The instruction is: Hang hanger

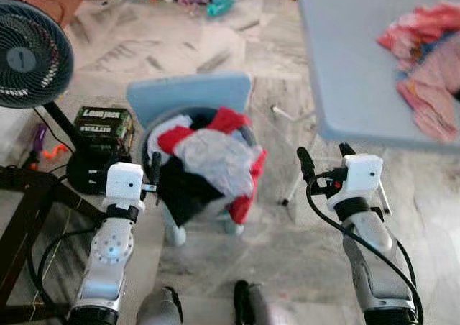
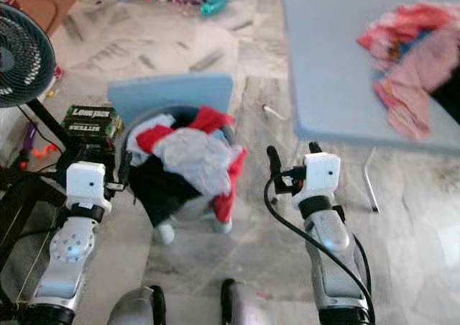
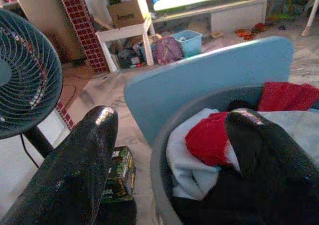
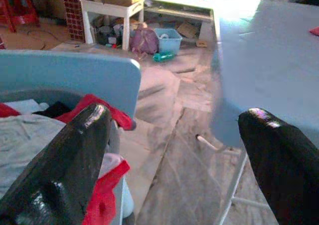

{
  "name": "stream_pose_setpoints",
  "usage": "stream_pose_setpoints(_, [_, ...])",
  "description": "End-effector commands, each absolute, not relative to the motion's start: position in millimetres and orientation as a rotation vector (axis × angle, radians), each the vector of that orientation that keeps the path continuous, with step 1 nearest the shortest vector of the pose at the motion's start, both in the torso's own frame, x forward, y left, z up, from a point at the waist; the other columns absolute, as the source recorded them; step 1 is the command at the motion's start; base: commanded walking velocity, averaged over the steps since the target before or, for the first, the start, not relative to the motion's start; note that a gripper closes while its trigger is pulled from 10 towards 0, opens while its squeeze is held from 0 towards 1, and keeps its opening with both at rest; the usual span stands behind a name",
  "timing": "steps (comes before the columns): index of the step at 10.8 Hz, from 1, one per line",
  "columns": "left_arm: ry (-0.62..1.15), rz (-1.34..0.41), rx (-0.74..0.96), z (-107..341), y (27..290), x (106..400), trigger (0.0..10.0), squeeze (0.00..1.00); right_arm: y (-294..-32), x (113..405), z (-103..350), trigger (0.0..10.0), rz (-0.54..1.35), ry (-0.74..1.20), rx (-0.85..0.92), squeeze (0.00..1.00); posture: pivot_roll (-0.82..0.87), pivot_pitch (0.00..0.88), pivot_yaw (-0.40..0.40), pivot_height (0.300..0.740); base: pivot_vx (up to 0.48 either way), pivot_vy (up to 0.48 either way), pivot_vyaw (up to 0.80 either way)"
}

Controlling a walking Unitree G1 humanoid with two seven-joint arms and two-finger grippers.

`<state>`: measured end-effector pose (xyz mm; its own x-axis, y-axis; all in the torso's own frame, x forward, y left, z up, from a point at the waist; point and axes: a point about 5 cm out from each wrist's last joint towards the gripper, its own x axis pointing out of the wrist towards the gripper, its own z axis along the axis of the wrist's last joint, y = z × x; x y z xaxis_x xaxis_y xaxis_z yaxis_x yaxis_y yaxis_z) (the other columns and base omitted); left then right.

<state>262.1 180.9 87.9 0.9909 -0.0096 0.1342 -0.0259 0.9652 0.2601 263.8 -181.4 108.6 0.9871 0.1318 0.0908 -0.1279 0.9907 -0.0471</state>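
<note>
A marble-tiled floor (image 1: 215,52) runs back toward shelves and clutter, with a standing fan (image 1: 29,52) at the robot's left and a grey-blue counter (image 1: 352,59) at its right. A heap of pink and red clothes (image 1: 431,66) lies on the counter's far side. Straight ahead a laundry basket (image 3: 162,160), piled with red, white, grey and black garments, sits on a small blue chair (image 1: 188,93). A dark box marked with lettering (image 1: 104,127) stands on the floor beside it.

The left hand (image 1: 154,172) hangs just beside the basket's rim, fingers spread and holding nothing. The right hand (image 1: 323,159) hovers between the basket and the counter edge, likewise spread wide and empty.

No hanger can be made out anywhere; if one is here, it is presumably buried in the basket's heap or among the clothes on the counter, so its place relative to either hand cannot be told. The risk, as I judge it, is reaching blindly: the left hand could snag loose cloth and drag garments or tip the basket off the chair, while the right could knock the counter's leg (image 1: 293,188).
</note>
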Motion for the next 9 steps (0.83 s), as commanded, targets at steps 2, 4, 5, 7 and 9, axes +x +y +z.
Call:
stream_pose_setpoints(2, [-0.118, 0.003, 0.258, 83, 180, 260, 10.0, 0.0, -184, 262, 109, 10.0, 0.117, -0.095, -0.046, 0.0, -0.03, 0.195, -0.061, 0.74, 0.291, 0.0, 0.0])
stream_pose_setpoints(4, [-0.112, 0.006, 0.257, 82, 180, 259, 10.0, 0.0, -185, 262, 110, 10.0, 0.116, -0.096, -0.05, 0.0, -0.03, 0.197, -0.064, 0.74, 0.12, 0.0, 0.0])
stream_pose_setpoints(5, [-0.107, 0.009, 0.259, 80, 179, 259, 10.0, 0.0, -185, 262, 110, 10.0, 0.116, -0.095, -0.051, 0.0, -0.03, 0.199, -0.065, 0.74, 0.0, 0.0, 0.0])
stream_pose_setpoints(7, [-0.088, 0.0, 0.257, 77, 176, 257, 10.0, 0.0, -184, 262, 109, 10.0, 0.119, -0.089, -0.047, 0.0, -0.03, 0.205, -0.066, 0.74, 0.0, 0.0, 0.0])
stream_pose_setpoints(9, [0.012, -0.121, 0.238, 60, 166, 253, 10.0, 0.0, -185, 261, 110, 10.0, 0.118, -0.091, -0.048, 0.0, -0.03, 0.214, -0.07, 0.74, 0.0, 0.0, -0.6])
